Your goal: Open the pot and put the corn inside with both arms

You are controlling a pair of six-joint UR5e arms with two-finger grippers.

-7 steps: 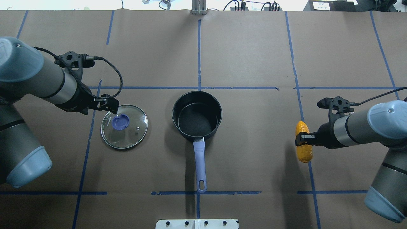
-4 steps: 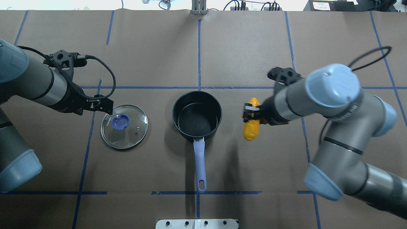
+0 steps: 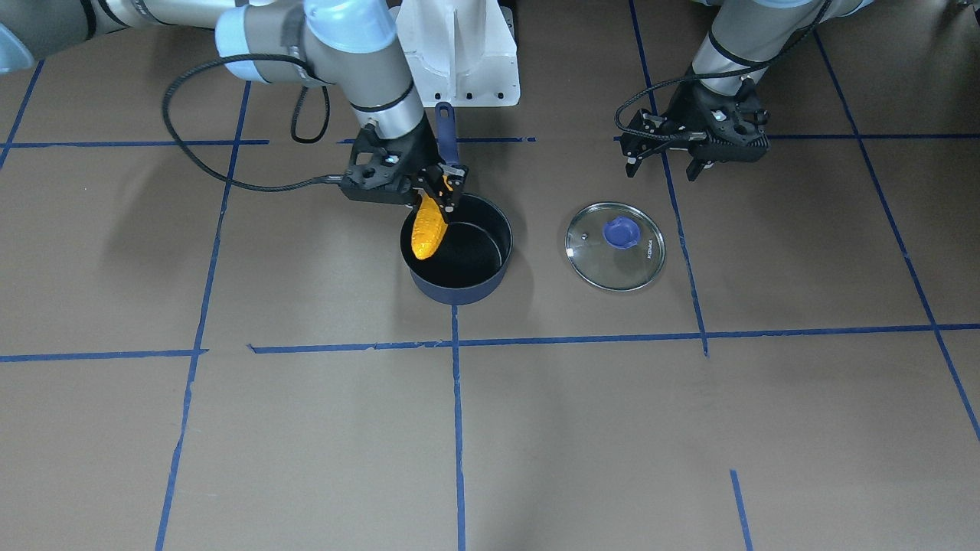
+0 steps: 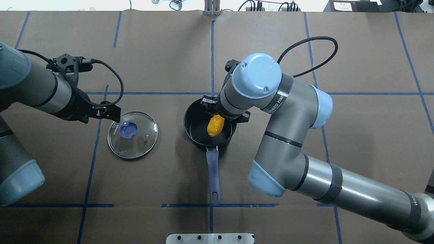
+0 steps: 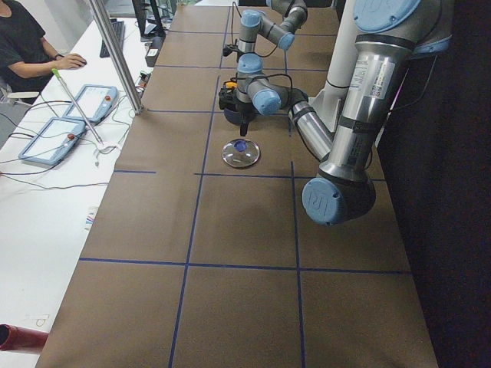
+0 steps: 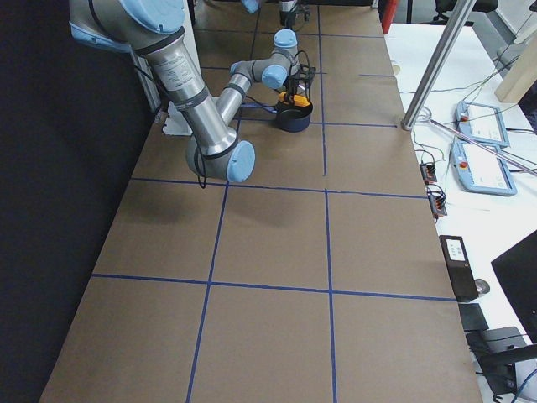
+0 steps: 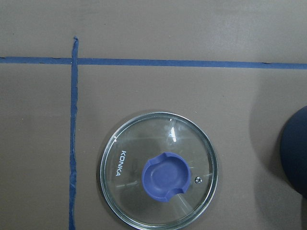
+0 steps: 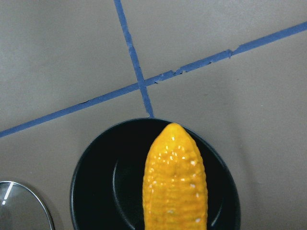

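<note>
As right gripper [image 3: 438, 193] tilts corn [image 3: 427, 229] over pot [image 3: 459, 294], left gripper [image 3: 660, 168] hovers; parted.

Corn [image 4: 215, 125] tilted over open pot [image 4: 196, 129]; lid [image 4: 132, 135] flat beside.

Setting: robotics lab, test bench. A long table [image 4: 162, 51] is covered in brown paper and gridded with blue tape [image 4: 212, 61]. The left arm [image 4: 40, 91] and right arm [image 4: 291, 112], grey industrial type, reach over it. A white pedestal [image 3: 459, 53] stands at the robot's edge. Along the far side from the robot, a white bench [image 5: 31, 207] carries teach pendants [image 5: 52, 140] and loose cables [image 5: 103, 153]. An operator [image 5: 23, 46] sits there.
</note>
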